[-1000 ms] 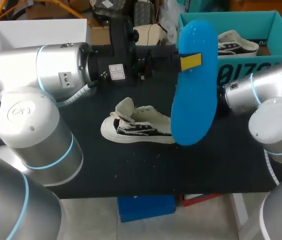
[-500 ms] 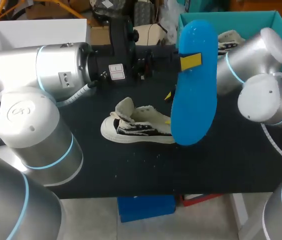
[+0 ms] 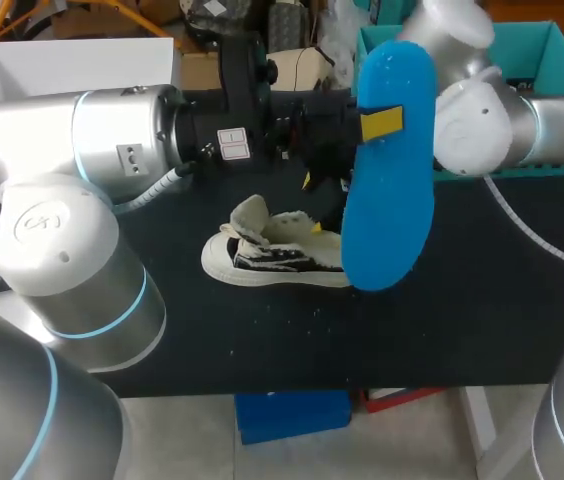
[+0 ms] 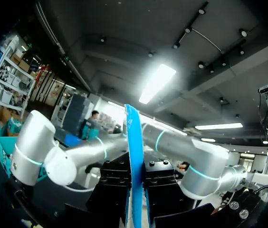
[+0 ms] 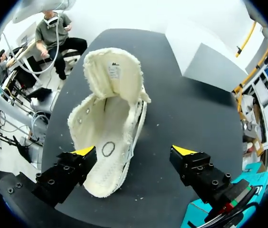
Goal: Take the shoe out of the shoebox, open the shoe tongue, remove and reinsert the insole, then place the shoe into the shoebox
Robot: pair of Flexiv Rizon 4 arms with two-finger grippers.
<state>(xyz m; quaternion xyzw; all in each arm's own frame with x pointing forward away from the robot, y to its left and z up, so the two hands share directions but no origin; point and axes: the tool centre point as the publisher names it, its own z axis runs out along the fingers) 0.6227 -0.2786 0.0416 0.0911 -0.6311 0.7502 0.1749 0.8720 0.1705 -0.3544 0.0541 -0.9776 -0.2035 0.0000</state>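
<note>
- The black desk carries the shoe near its middle. The teal shoebox stands at the far right corner.
- My left arm lies across the far left of the desk with its wrist turned level. It holds the insole up in the air above the shoe's right end.
- My right arm comes in over the shoebox and bends down toward the shoe, wrist pointing at the desk.
- The blue insole stands on end. It looks light, thin and bendy, likely to flop or buckle, so it is best held near mid-length and fed in toe first.
- The cream canvas shoe lies on its sole with the tongue folded wide open. It is soft, light and easy to shove, so I would pinch a side wall or the heel collar to steady it.
- The left tool is clamped on the insole, one finger on each face.
- The right tool is spread wide just above the shoe, gripping nothing.
</note>
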